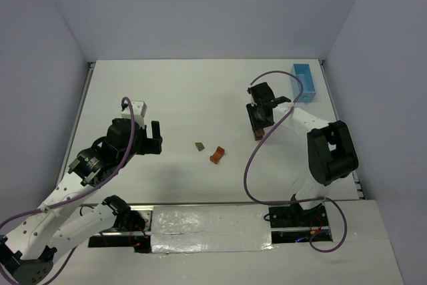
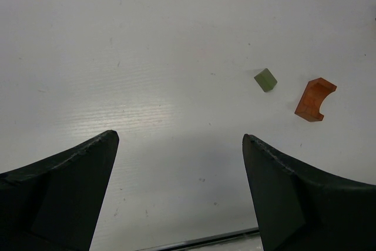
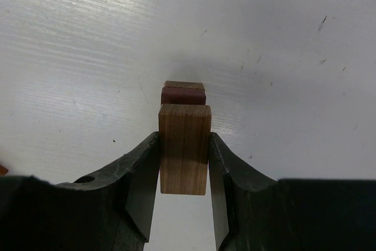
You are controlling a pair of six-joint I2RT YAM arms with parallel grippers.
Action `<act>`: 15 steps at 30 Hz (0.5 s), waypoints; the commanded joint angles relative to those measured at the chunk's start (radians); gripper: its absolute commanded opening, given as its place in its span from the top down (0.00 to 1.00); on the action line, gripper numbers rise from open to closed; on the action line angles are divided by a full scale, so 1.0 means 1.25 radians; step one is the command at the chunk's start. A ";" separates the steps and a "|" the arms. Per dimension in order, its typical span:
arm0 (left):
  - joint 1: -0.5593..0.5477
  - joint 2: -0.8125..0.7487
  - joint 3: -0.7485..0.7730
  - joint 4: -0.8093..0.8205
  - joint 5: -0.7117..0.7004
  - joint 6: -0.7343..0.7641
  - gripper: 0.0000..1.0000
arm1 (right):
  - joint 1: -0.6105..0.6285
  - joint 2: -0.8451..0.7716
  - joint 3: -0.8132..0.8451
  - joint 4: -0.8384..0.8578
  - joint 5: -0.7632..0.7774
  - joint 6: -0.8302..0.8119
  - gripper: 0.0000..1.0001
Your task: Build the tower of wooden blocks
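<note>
My right gripper is shut on a tan wood block, held by its sides between the two fingers. Just beyond it in the right wrist view lie a dark red block and a brown block, in line with the held one; I cannot tell whether they touch. From above, only a brown block end shows under the fingers. An olive-green block and an orange arch block lie loose at mid-table, also in the left wrist view. My left gripper is open and empty, left of them.
A light blue rectangular tray stands at the far right of the table, behind the right gripper. The table's near edge shows at the bottom of the left wrist view. White walls close in the back and sides.
</note>
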State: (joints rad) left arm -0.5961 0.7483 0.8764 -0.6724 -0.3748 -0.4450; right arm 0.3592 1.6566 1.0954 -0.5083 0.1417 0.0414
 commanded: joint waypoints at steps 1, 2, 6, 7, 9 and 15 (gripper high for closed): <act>0.003 -0.005 -0.003 0.031 0.005 0.015 0.01 | -0.003 -0.027 -0.015 0.050 -0.003 0.016 0.75; 0.002 -0.005 -0.004 0.031 0.005 0.016 0.00 | -0.004 -0.028 -0.016 0.052 -0.004 0.016 0.75; 0.002 -0.001 -0.003 0.031 0.007 0.017 0.01 | -0.003 -0.035 -0.025 0.058 -0.008 0.014 0.72; 0.002 -0.001 -0.003 0.031 0.007 0.016 0.01 | -0.004 -0.034 -0.025 0.059 -0.009 0.012 0.71; 0.002 0.001 -0.002 0.030 0.007 0.016 0.00 | -0.004 -0.034 -0.027 0.061 -0.008 0.012 0.70; 0.003 0.003 -0.003 0.032 0.009 0.019 0.00 | -0.006 -0.027 -0.028 0.062 -0.012 0.010 0.68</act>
State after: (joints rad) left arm -0.5961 0.7502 0.8764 -0.6724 -0.3683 -0.4438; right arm 0.3588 1.6566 1.0702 -0.4606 0.1337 0.0540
